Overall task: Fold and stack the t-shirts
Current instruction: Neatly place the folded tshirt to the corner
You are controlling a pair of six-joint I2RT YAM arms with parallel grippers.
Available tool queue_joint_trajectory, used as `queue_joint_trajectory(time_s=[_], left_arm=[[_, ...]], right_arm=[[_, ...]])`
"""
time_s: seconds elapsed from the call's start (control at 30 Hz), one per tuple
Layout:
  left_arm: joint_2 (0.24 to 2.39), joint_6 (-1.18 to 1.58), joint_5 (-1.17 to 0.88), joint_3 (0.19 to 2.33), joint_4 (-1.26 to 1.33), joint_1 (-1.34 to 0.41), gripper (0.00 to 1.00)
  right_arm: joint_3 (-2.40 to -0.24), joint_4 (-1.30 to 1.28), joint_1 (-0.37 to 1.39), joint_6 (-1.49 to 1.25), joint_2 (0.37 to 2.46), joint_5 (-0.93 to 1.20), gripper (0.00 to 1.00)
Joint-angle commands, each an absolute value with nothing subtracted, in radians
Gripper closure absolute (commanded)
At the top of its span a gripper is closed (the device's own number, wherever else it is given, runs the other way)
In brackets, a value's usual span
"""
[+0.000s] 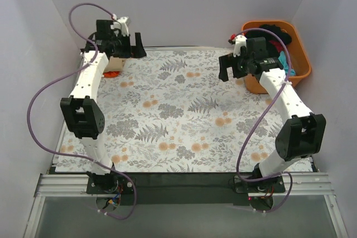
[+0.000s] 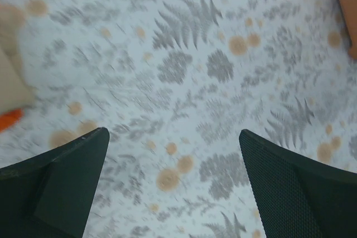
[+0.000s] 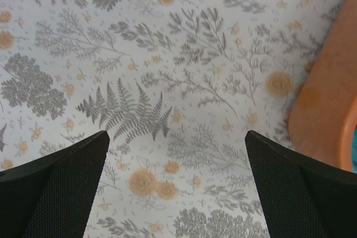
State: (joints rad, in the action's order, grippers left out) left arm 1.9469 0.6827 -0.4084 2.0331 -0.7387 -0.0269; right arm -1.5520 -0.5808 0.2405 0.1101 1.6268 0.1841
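A folded tan t-shirt (image 1: 115,63) lies on a bright orange t-shirt (image 1: 113,73) at the table's far left. Both also show at the left edge of the left wrist view, the tan shirt (image 2: 10,85) above the orange shirt (image 2: 8,120). My left gripper (image 1: 114,53) hovers high up near this pile, open and empty (image 2: 173,132). Black (image 1: 271,29), teal (image 1: 288,63) and red (image 1: 232,39) t-shirts are heaped in the orange plastic tub (image 1: 304,62) at the far right. My right gripper (image 1: 233,72) is open and empty (image 3: 175,133) above the cloth, just left of the tub.
A floral tablecloth (image 1: 178,115) covers the table. The tub's wall shows at the right edge of the right wrist view (image 3: 326,110) and at the top right of the left wrist view (image 2: 346,4). Grey walls close in the back and sides.
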Motion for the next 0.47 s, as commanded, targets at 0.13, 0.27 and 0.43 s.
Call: queue_joint_trajectory(time_s=[0.13,0.27,0.43], left_arm=[[1.790,0.732,-0.420,1.680,-0.808,-0.110,0.02],[1.684,0.723,-0.431,1.426,-0.703,-0.110,0.02],[1.628,0.729,-0.422,1.377,-0.695,-0.114,0.02]], right_arm=[[-1.284,-0.600,0.199,0.155,1.480,0.259,0.02],[-1.189,-0.595,0.198,0.161,1.444,0.294,0.02],[-1.157,-0.589,0.198,0.173,1.405,0.301,0.02]])
